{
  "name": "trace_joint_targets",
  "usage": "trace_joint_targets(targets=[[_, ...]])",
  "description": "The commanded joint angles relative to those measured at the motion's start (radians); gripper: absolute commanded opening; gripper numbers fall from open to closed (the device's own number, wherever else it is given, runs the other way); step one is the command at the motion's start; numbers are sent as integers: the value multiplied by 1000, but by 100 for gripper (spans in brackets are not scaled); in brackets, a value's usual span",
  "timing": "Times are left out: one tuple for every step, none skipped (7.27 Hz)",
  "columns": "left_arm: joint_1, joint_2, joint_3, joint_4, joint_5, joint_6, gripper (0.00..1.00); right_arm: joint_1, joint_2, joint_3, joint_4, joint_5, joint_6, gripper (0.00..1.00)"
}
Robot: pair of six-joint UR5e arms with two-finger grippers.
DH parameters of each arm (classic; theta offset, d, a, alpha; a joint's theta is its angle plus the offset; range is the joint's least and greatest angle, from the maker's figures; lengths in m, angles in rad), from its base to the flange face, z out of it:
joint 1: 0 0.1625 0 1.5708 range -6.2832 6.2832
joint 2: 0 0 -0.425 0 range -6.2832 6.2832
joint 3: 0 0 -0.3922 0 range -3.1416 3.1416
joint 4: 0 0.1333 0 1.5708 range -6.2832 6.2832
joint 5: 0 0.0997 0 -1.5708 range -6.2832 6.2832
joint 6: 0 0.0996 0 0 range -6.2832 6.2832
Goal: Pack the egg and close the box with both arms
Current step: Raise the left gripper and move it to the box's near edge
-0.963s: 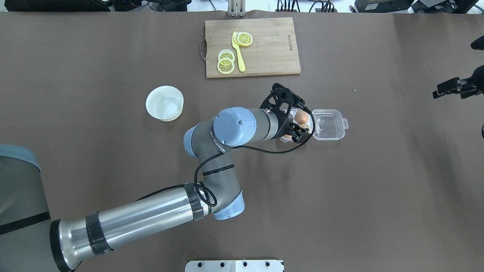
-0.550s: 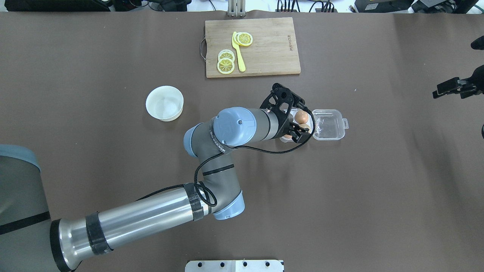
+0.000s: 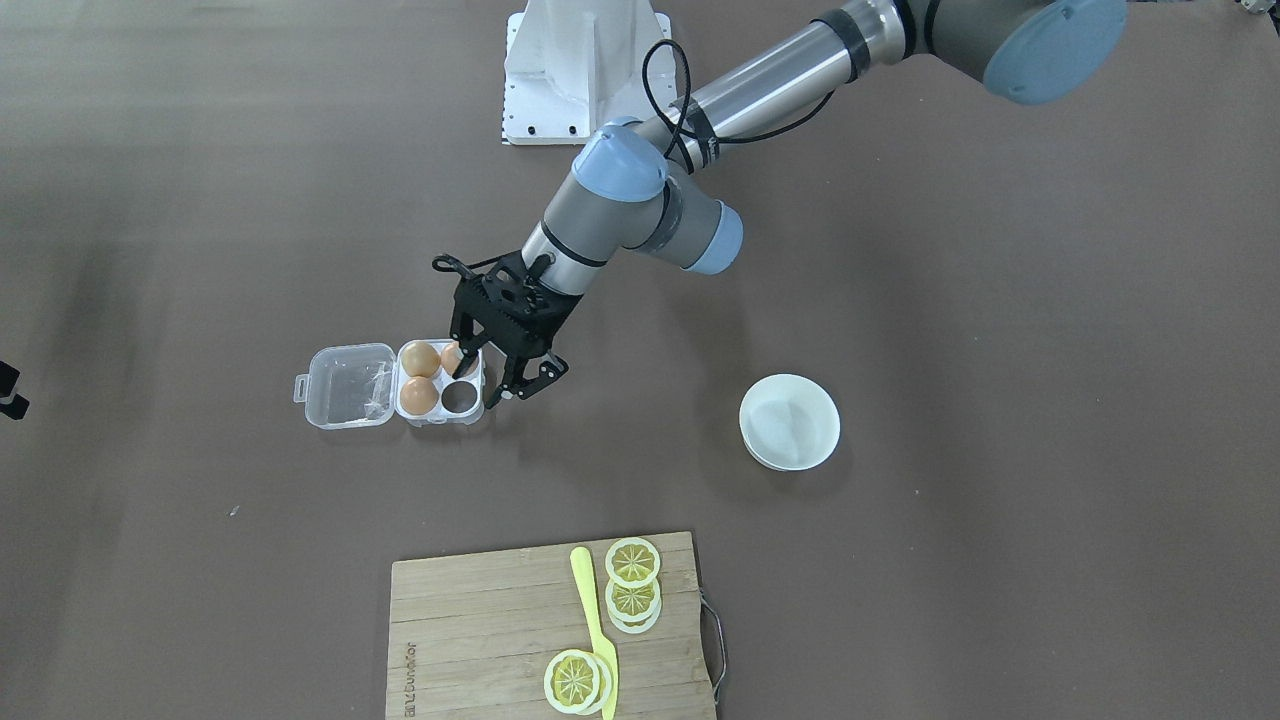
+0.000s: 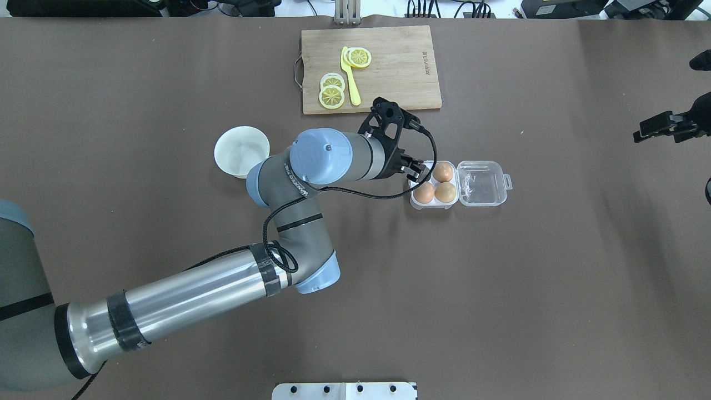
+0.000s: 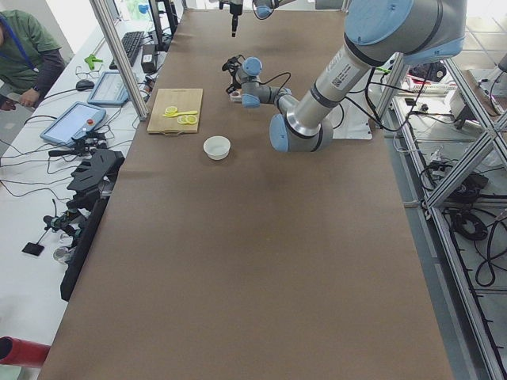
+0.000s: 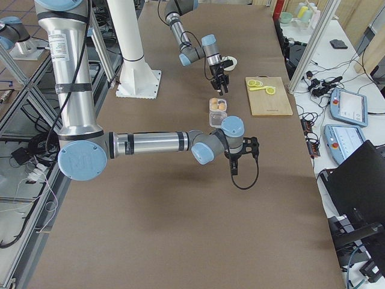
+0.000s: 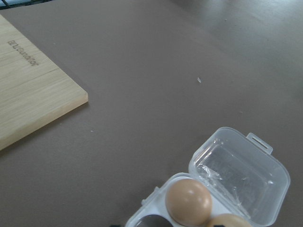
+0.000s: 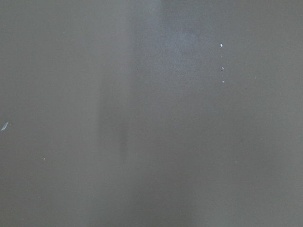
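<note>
Overhead view, left to right. White bowl (image 4: 236,150) on the brown counter (image 4: 111,111). Left claw (image 4: 415,171), spread wide and empty, above the left edge of the box (image 4: 433,206), by its one vacant cell. Egg (image 4: 425,193) seated in the near-left cell, just beside the claw and apart from it. Second egg (image 4: 442,171), far, and third egg (image 4: 445,192), near, in the right-hand cells. Clear lid (image 4: 482,183) lying open to the right. Right claw (image 4: 661,125) well apart at the counter's right margin; spread impossible to tell.
</note>
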Motion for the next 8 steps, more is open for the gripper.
trace_joint_targets(targets=[[-13, 32, -24, 9, -12, -548, 0, 0, 5, 0, 0, 0, 8, 99], [2, 35, -27, 4, -38, -717, 0, 0, 3, 2, 2, 21, 8, 99], [39, 44, -27, 0, -44, -807, 0, 0, -5, 3, 2, 50, 9, 99], [72, 48, -25, -3, -38, -858, 0, 1, -12, 17, 5, 79, 35, 99], [91, 48, -16, -3, 0, -867, 0, 0, -14, 38, 15, 93, 136, 99], [91, 48, -16, -3, 4, -867, 0, -2, -6, 67, 18, 122, 234, 99], [87, 46, -15, -2, 7, -867, 0, -8, 1, 95, 17, 124, 259, 99], [78, 43, -15, -3, 8, -866, 0, -8, 2, 95, 23, 138, 259, 99]])
